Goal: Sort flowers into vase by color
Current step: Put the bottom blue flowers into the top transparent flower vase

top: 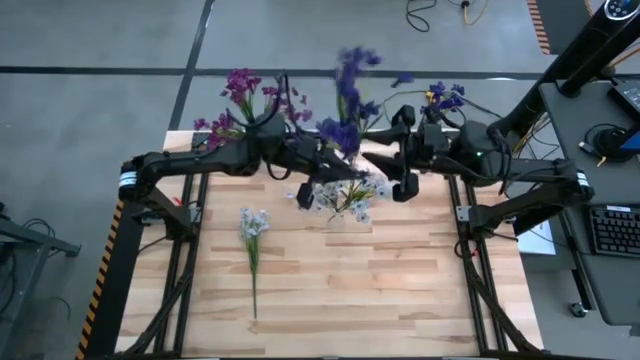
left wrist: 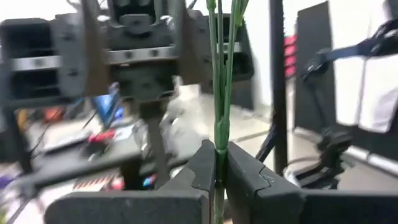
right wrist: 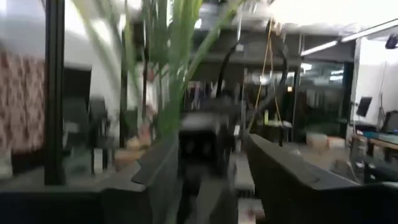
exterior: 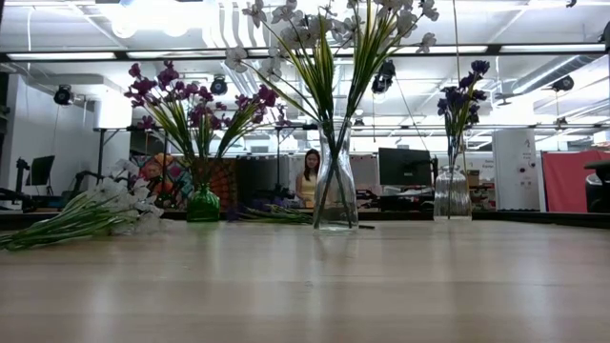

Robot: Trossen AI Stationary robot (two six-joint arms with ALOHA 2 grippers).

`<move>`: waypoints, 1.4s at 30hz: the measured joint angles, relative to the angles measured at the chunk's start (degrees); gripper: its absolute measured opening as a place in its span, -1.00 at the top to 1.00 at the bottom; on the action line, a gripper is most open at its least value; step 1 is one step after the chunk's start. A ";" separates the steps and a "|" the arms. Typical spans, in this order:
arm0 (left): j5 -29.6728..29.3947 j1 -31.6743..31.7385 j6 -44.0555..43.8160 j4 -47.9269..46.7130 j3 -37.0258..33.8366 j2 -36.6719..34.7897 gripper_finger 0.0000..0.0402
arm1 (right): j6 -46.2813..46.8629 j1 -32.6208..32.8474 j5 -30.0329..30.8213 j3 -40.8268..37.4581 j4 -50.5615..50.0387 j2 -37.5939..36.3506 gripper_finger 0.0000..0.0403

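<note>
We see a wood table [top: 330, 290] in an open workshop; left gripper [left wrist: 219, 165] pinches a stem [left wrist: 222, 81], right gripper [right wrist: 208, 165] parted.

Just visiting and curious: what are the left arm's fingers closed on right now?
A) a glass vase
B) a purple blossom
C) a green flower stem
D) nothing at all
C: in the left wrist view the two dark fingers are pressed together with a thin green stem clamped between them.
</note>
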 joint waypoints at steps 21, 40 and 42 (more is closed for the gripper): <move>-19.47 -0.39 6.66 -16.00 -0.46 -4.28 0.98 | -13.82 5.23 14.22 -0.05 -7.40 2.31 -0.07; -19.54 -0.39 6.44 -15.26 -0.46 -4.26 0.97 | -16.58 5.10 15.62 0.00 -2.06 3.79 0.77; -19.55 -0.39 6.44 -15.24 -0.46 -4.26 0.97 | -16.57 5.10 15.62 0.00 -2.14 3.79 0.89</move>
